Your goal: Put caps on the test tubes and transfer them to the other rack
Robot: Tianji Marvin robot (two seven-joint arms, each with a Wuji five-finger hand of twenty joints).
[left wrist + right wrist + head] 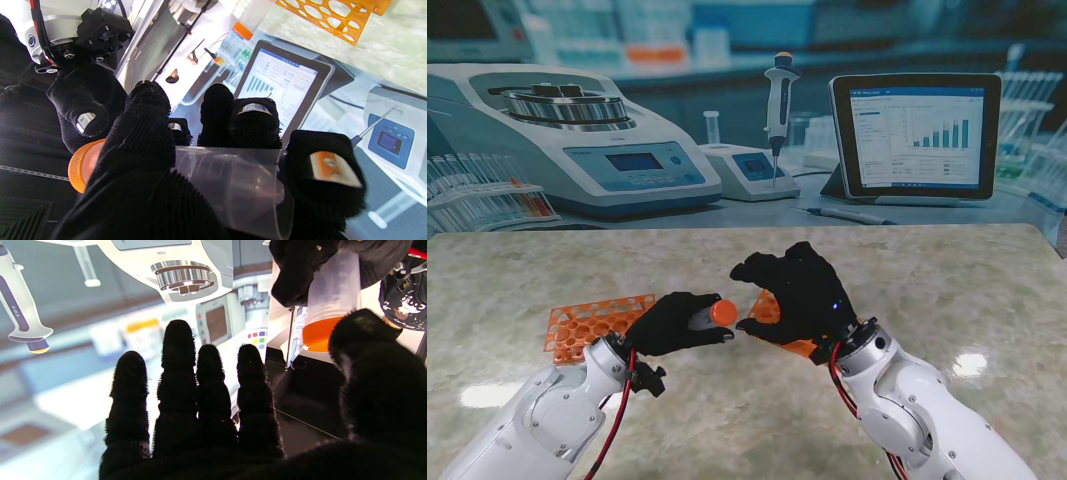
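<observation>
Fingers [255,121] of the left hand [670,325] are wrapped round a clear test tube [230,181], which lies sideways above the marble table [947,290]. Its orange cap [723,312] is seated on the tube's end and points toward the right hand [802,290]. That hand holds nothing: its four fingers [178,353] are straight and its thumb is close beside the cap. One orange rack [587,325] lies left of the tube; another orange rack [772,325] is partly hidden under the right hand.
</observation>
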